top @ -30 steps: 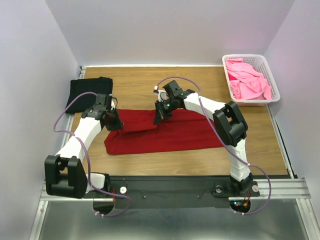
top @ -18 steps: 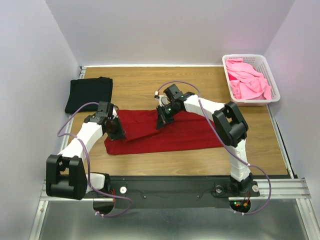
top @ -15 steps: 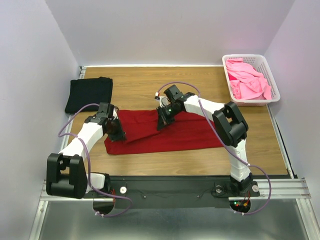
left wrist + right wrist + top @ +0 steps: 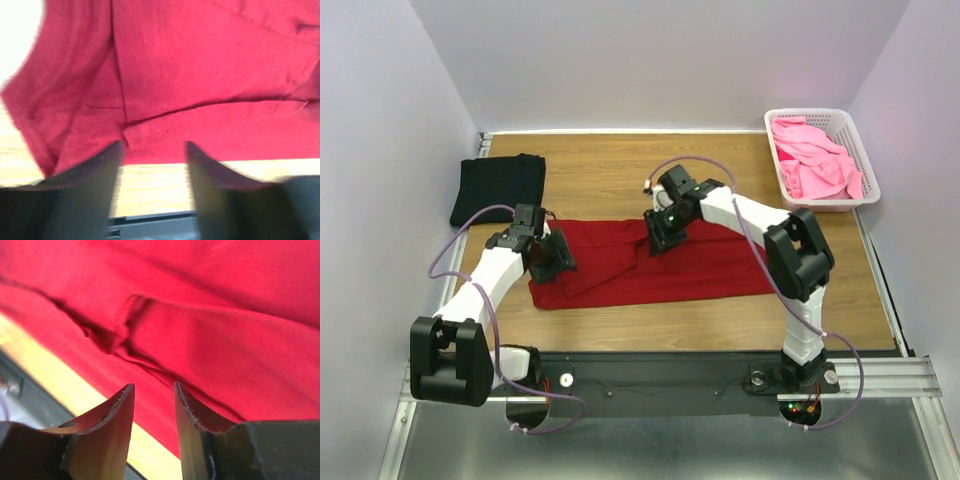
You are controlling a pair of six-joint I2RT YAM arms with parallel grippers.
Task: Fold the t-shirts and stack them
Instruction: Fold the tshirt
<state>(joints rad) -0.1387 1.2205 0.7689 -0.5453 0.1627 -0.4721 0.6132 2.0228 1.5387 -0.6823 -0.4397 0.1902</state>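
A dark red t-shirt (image 4: 700,265) lies spread across the middle of the wooden table, with a flap folded over its left part. My left gripper (image 4: 556,262) sits low over the shirt's left end. In its wrist view the left gripper (image 4: 152,155) is open, with bare wood between the fingers (image 4: 100,195) and red cloth (image 4: 200,75) just beyond the tips. My right gripper (image 4: 660,238) hovers over the shirt's upper middle. The right gripper (image 4: 154,390) is open and holds nothing, above wrinkled red fabric (image 4: 225,315). A folded black t-shirt (image 4: 498,187) rests at the back left.
A white lattice basket (image 4: 830,205) at the back right holds bright pink t-shirts (image 4: 810,160). Grey walls close in the left, right and back sides. A black rail (image 4: 650,370) with both arm bases runs along the near edge.
Both grippers have opened and let go of the red cloth, which now lies folded on the shirt. The right gripper shifted slightly right, and the left one came nearer and lower.
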